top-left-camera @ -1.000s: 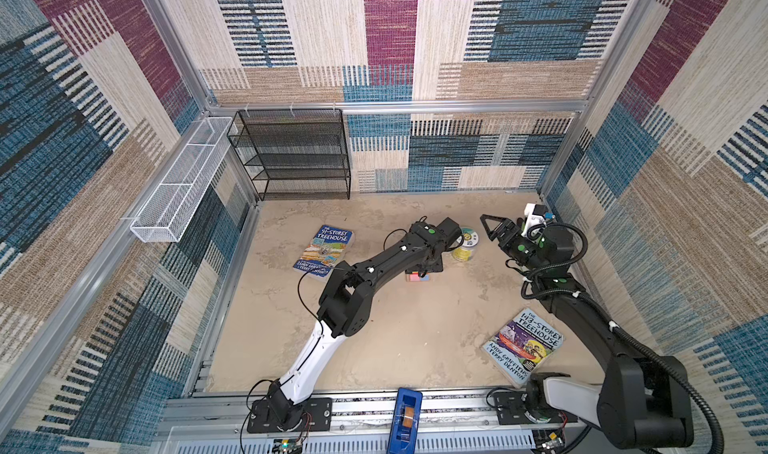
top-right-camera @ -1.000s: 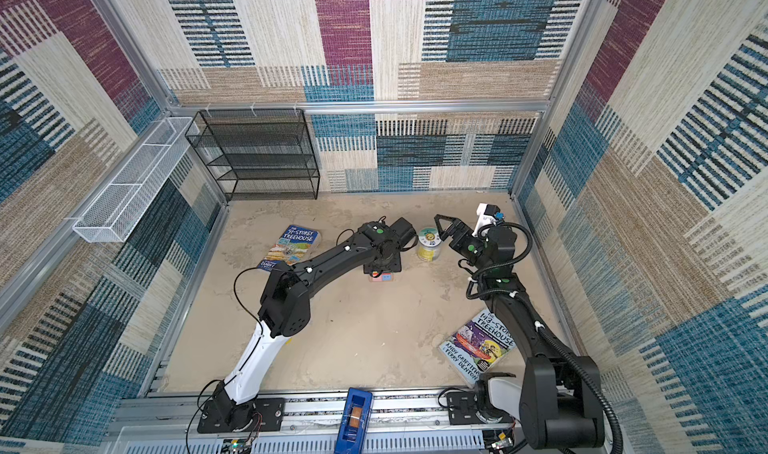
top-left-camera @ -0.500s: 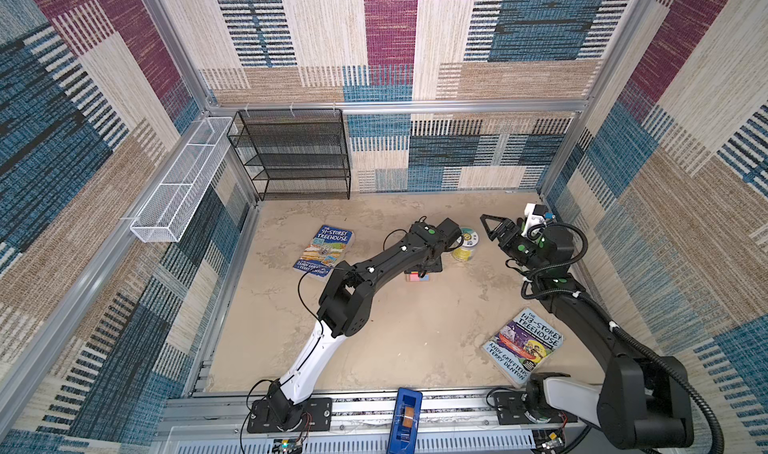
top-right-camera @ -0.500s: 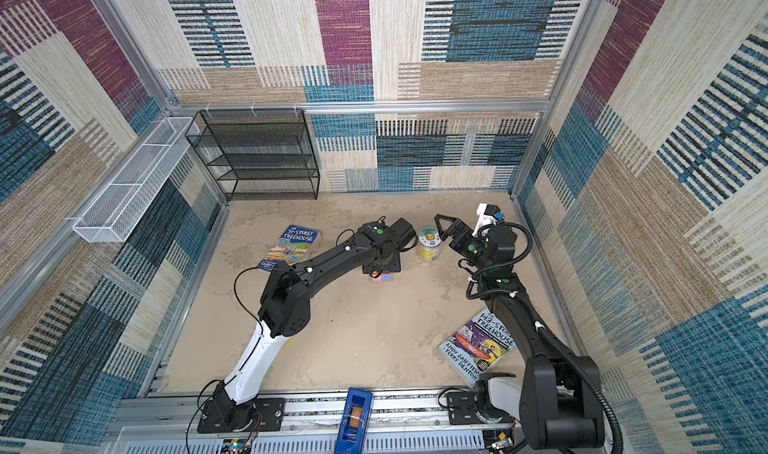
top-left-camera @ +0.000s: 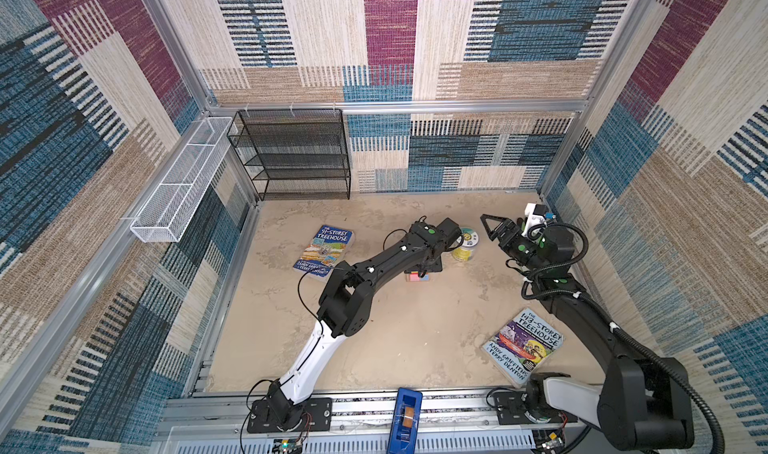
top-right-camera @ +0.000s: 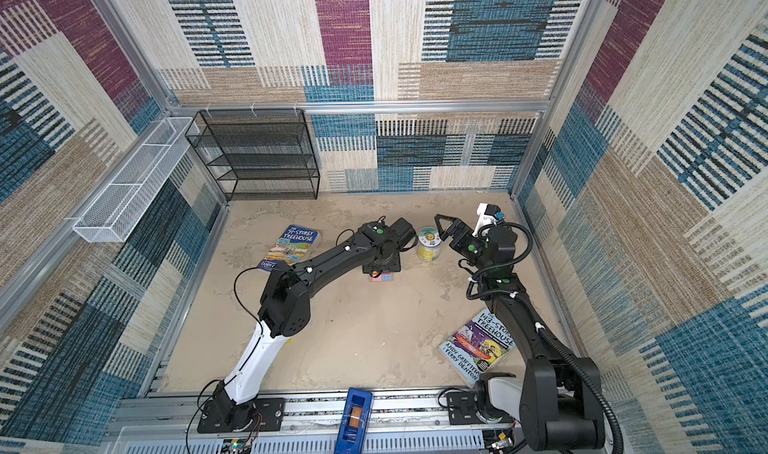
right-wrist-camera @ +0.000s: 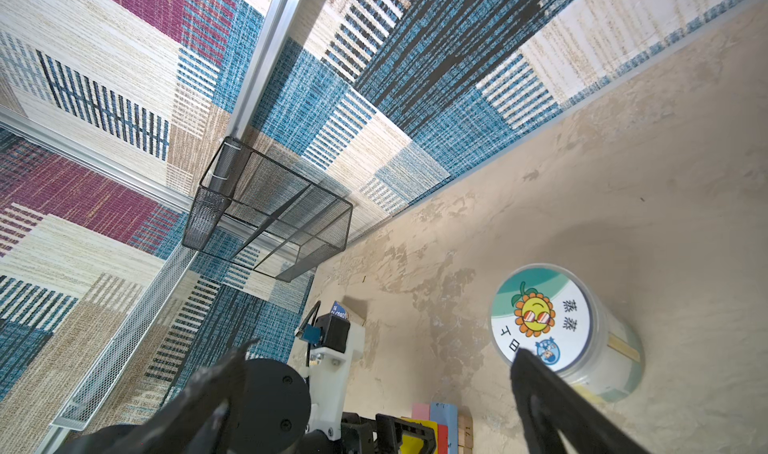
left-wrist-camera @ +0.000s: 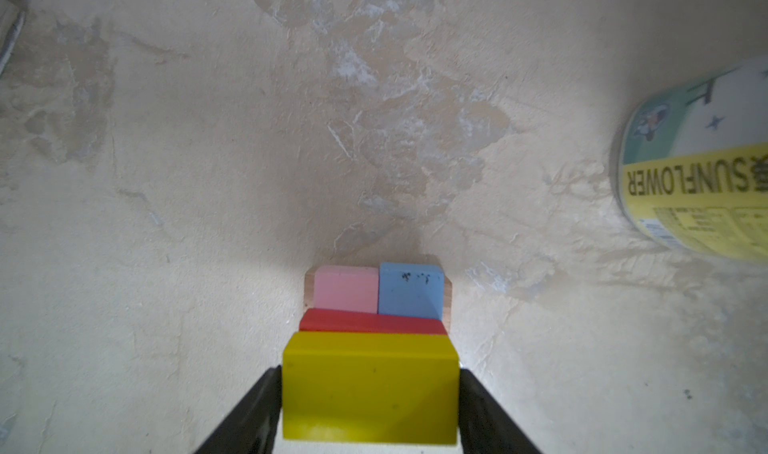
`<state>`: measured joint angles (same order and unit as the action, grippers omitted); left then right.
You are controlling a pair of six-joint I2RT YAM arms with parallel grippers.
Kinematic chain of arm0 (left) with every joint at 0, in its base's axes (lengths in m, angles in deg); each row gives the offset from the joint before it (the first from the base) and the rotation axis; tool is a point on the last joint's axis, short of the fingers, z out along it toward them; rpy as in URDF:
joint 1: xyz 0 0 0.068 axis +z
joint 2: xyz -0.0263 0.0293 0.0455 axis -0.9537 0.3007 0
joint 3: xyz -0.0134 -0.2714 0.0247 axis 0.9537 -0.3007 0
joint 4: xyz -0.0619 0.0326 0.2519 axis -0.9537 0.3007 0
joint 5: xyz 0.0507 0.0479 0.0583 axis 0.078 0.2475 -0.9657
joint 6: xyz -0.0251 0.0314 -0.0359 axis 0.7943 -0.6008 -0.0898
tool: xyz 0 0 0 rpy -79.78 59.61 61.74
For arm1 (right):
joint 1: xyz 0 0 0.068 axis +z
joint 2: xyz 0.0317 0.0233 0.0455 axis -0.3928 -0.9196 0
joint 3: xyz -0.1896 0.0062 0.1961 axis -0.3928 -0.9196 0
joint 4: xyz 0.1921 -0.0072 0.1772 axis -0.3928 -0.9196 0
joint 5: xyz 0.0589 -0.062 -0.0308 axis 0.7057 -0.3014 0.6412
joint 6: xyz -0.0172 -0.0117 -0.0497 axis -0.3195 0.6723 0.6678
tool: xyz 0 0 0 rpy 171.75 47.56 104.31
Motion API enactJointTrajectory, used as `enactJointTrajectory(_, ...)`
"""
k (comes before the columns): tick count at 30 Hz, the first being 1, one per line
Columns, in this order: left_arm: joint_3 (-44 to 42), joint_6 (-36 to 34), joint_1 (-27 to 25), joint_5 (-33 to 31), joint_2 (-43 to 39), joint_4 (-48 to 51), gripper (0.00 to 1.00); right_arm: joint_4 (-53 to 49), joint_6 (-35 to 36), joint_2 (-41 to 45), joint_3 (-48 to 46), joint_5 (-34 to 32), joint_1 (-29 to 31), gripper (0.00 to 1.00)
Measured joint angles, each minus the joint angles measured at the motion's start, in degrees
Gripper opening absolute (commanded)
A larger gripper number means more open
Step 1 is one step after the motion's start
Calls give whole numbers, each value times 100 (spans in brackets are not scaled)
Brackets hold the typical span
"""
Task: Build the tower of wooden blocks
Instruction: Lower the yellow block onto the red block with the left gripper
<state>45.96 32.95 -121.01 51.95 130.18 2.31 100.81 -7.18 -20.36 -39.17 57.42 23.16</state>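
In the left wrist view my left gripper is shut on a yellow block, one finger against each end. Just past it lies a red block across a pink block and a light blue block, which sit side by side on a plain wood slab. Whether the yellow block rests on the stack I cannot tell. In both top views the left arm hides most of this low tower. My right gripper hangs open and empty to the right of the stack.
A yellow jar with a printed lid stands between the tower and the right gripper. One paperback lies left of the tower, another at the front right. A black mesh rack stands at the back wall.
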Motion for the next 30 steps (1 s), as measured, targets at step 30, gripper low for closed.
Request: enactJointTrajectory(30, 76, -101, -2, 0, 42, 0, 71, -2, -39, 0, -9, 2, 0, 100)
